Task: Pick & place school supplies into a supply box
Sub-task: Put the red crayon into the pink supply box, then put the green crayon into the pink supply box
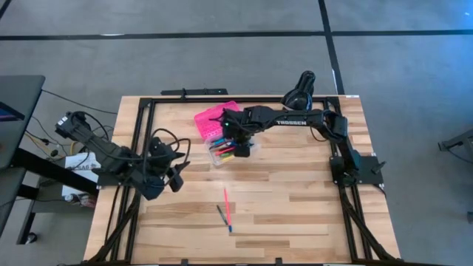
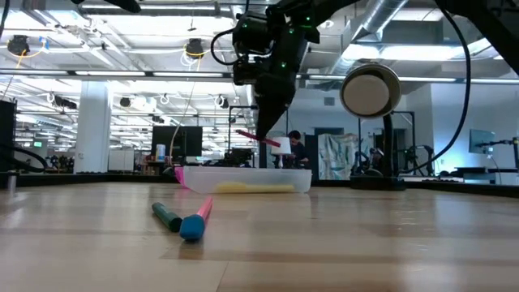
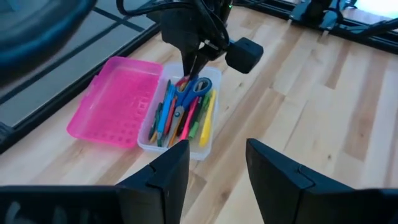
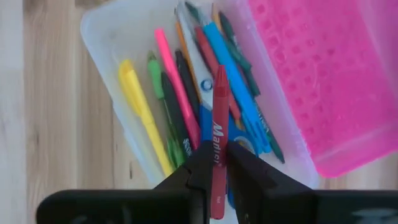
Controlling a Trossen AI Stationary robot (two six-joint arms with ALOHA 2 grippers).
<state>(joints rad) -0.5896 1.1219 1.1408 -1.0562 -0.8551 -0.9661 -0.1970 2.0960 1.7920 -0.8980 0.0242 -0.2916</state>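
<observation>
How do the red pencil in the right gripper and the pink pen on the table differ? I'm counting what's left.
The red pencil is clamped in the right gripper above the supply box; the pink pen lies loose on the bare table. Both are outside the box.

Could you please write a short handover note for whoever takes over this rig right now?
Right gripper: above the clear base of the pencil case, fingers around a red pencil, not yet dropped.
Left gripper: open, empty, waiting at the table's left side.
Done: scissors and most pens lie in the base; the pink lid is open.
Left: release the red pencil, then fetch the pink pencil and dark pen on the table.
</observation>
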